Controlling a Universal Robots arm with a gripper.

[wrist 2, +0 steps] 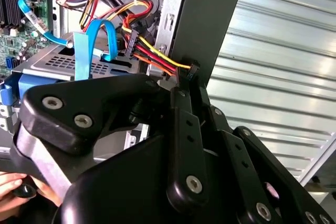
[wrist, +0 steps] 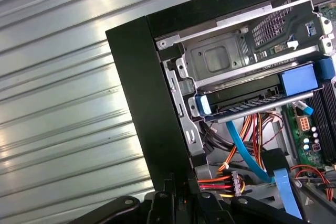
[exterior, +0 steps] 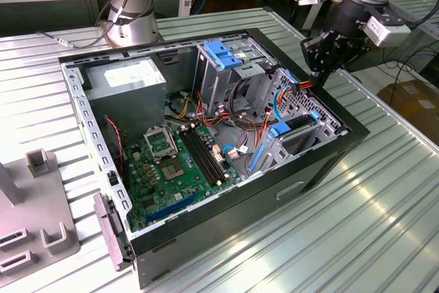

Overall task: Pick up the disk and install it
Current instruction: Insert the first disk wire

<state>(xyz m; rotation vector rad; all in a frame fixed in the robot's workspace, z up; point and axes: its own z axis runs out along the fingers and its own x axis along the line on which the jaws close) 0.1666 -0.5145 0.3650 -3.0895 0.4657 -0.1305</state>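
The disk (exterior: 297, 125) lies in the drive bay at the case's near right corner in the exterior view, dark and flat, with blue carrier tabs at both ends. In the first wrist view the disk (wrist: 247, 102) sits in its slot under a grey metal cage. My gripper (exterior: 317, 72) hangs above the case's far right wall, apart from the disk. Its black fingers stand together over that wall's rim, with a black cable connector between them, in both wrist views: gripper (wrist 2: 186, 74), gripper (wrist: 176, 184).
The open computer case (exterior: 226, 228) rests on a ribbed metal table (exterior: 357, 224). Inside are a motherboard (exterior: 175, 162), a grey power-supply box (exterior: 127, 80), a blue clip on a cage (exterior: 223, 53) and loose cables (wrist 2: 144, 51). A person's fingers (wrist 2: 10, 184) show behind the gripper.
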